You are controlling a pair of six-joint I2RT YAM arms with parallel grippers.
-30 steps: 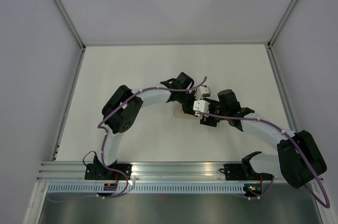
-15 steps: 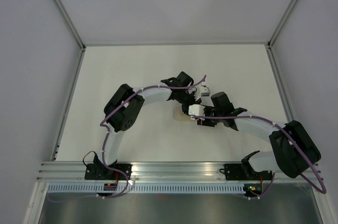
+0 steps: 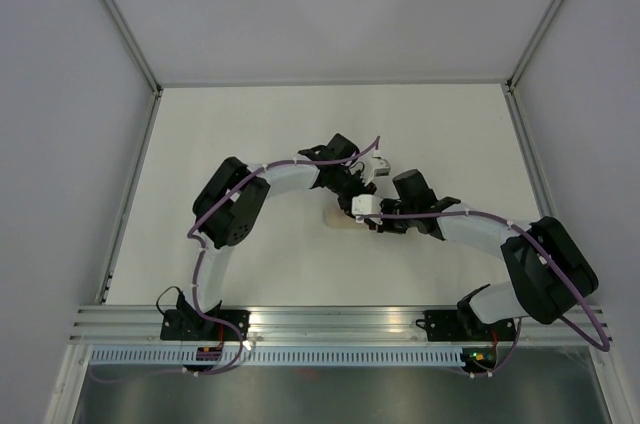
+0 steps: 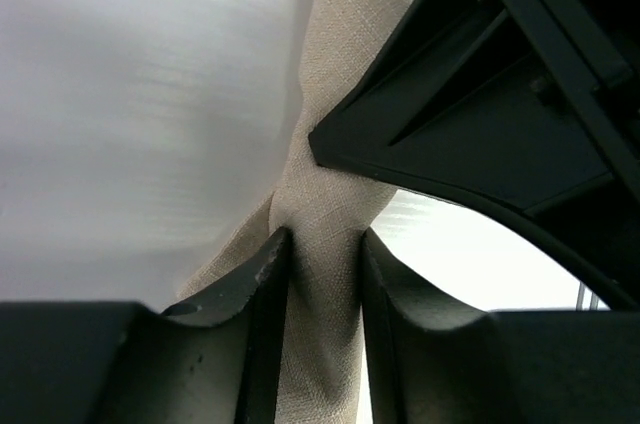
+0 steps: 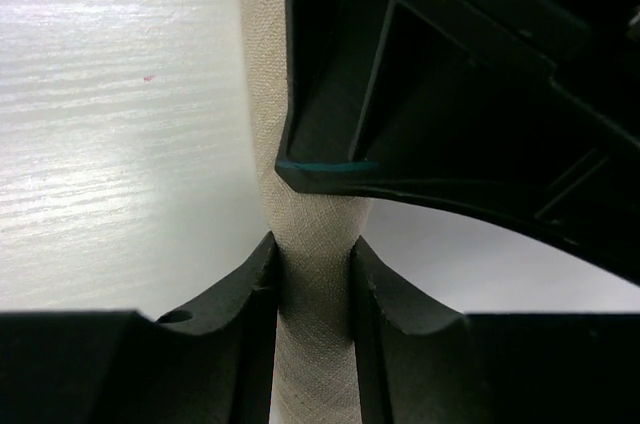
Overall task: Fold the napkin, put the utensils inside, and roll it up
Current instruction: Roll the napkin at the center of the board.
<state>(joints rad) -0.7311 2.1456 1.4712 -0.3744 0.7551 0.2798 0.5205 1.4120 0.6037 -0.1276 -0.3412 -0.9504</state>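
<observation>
Top external shows only a sliver of the apparently rolled napkin (image 3: 338,220).

Rolled napkin (image 4: 335,74) inside left pincer (image 4: 324,239)

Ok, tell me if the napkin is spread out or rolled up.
Rolled up. The napkin shows as a narrow cloth tube pinched in the left gripper and the right gripper.

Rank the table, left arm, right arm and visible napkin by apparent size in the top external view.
table
left arm and right arm, too alike to separate
napkin, only a sliver showing
</observation>
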